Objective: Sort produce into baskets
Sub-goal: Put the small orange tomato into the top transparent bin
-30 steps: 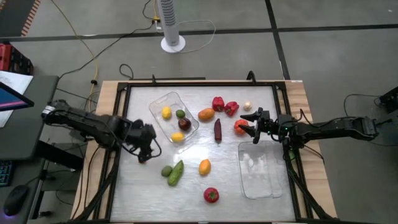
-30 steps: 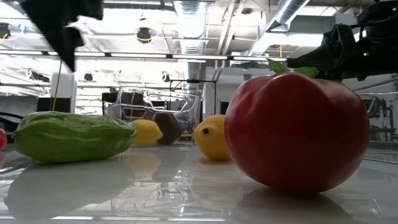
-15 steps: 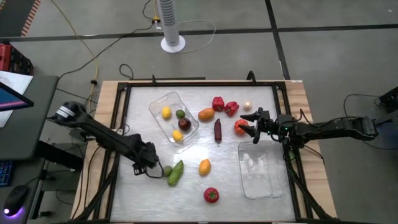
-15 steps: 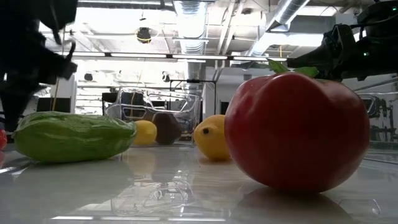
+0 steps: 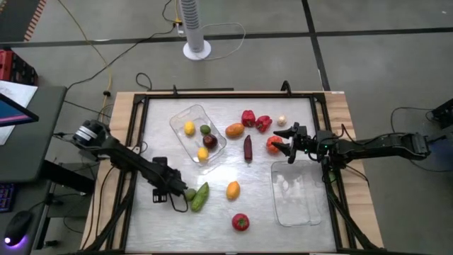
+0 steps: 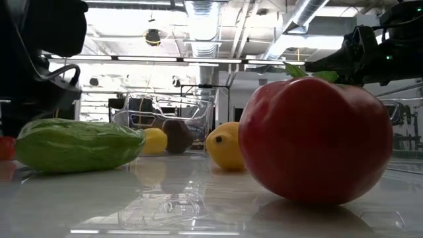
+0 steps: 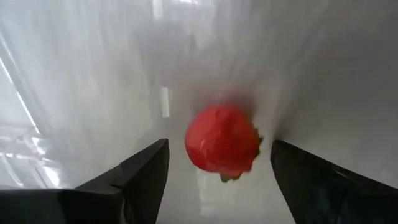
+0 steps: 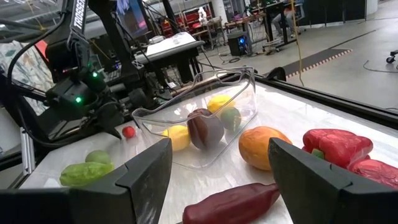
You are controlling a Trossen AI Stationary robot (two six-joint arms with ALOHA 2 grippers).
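A small red piece of produce (image 7: pixel 221 147) lies on the white table top, also seen in the low view (image 6: pixel 5 147). My left gripper (image 7: pixel 219 163) points down over it, open, one finger on either side and a gap to each. In the high view this gripper (image 5: pixel 170 191) stands just left of a green lime (image 5: pixel 190 193) and a cucumber (image 5: pixel 200 197). One clear basket (image 5: pixel 214 147) at the far left holds yellow, green and dark purple pieces. The other basket (image 5: pixel 297 193) lies at the right. My right gripper (image 5: pixel 282 143) waits open and level beside a red-orange piece (image 5: pixel 272 145).
Loose on the table: two red peppers (image 5: pixel 255 120), an orange piece (image 5: pixel 234 130), a dark purple eggplant (image 5: pixel 248 147), a pale bulb (image 5: pixel 282 121), a yellow-orange piece (image 5: pixel 233 190) and a red tomato (image 5: pixel 241 222). A black frame (image 5: pixel 139 142) borders the table.
My left gripper has come down toward the table's near edge, tipping from a slant until it points almost straight down, and now stands low over the small red piece beside the lime. Its fingers have stayed apart. The small red piece and a yellow piece in the far-left basket have moved slightly.
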